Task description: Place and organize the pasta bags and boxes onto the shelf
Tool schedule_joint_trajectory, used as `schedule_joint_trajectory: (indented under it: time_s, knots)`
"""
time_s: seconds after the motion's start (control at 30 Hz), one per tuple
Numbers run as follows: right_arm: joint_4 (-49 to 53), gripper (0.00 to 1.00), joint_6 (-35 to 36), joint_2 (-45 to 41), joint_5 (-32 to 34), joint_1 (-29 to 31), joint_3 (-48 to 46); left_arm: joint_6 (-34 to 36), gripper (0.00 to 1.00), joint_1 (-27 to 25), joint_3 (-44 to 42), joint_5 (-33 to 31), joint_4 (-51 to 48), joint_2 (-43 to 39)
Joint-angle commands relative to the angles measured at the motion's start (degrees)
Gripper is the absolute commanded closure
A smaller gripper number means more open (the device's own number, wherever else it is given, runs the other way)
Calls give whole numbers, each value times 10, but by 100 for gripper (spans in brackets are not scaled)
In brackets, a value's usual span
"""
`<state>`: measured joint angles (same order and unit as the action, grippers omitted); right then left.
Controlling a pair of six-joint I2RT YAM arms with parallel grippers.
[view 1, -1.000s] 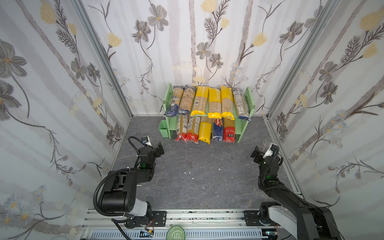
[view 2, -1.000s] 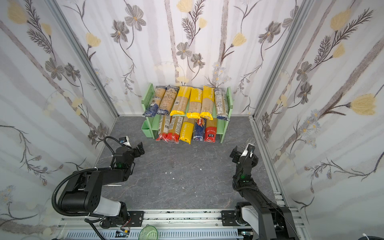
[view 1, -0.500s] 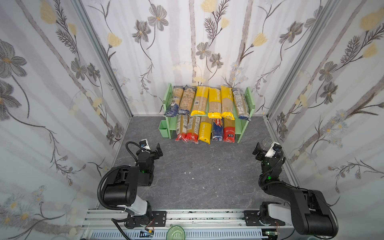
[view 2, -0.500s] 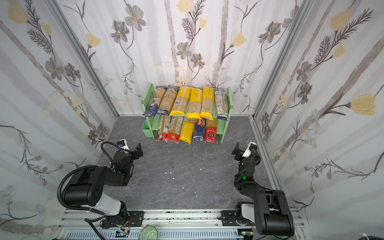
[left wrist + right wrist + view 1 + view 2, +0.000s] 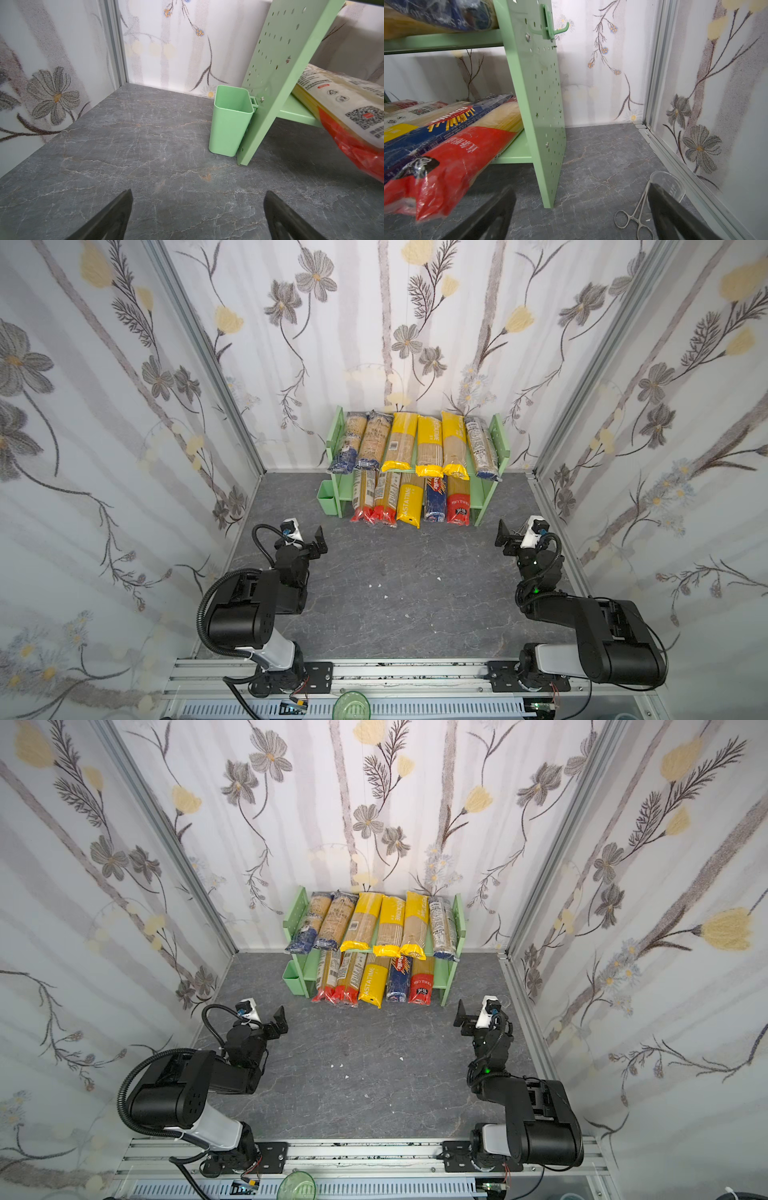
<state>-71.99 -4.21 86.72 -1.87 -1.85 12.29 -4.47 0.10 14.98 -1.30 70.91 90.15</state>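
- Shelf (image 5: pixel 502 439) is standing at back edge of tabletop (image 5: pixel 395 597), against rear wall.
- Six pasta bags (image 5: pixel 428 443) are lying side by side on top tier, w/ front ends overhanging.
- Lower tier is holding four more bags (image 5: pixel 409 502) + dark-blue Barilla box (image 5: pixel 435 497), all poking out past the front.
- L gripper (image 5: pixel 198 209) is hovering near left edge, jaws spread wide, nothing between them, facing green cup (image 5: pixel 228 122) clipped to shelf's side panel.
- R gripper (image 5: pixel 581 191) is hovering near right edge, jaws likewise wide apart, empty.
- Forceps (image 5: pixel 635 214) + clear cup (image 5: pixel 668 185) are lying just beside R gripper, by right edge.
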Motion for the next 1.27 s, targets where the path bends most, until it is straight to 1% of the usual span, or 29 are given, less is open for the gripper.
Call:
schedule_joint_trajectory:
  time_s: [0.0,0.87,1.03,1.23]
  knots:
    - [-21,0,14,2,-17,0,0,7,0,1,-2,5,28,2]
    - [-27,0,17,-1,-14,3,-4,8,0,-3,-2,-3,29,1]
    - [-15,0,22,2,-1,10,2,9,0,-3,-2,-3,30,2]
    - [-20,0,22,-1,-1,10,-1,9,0,-3,-2,-3,31,2]
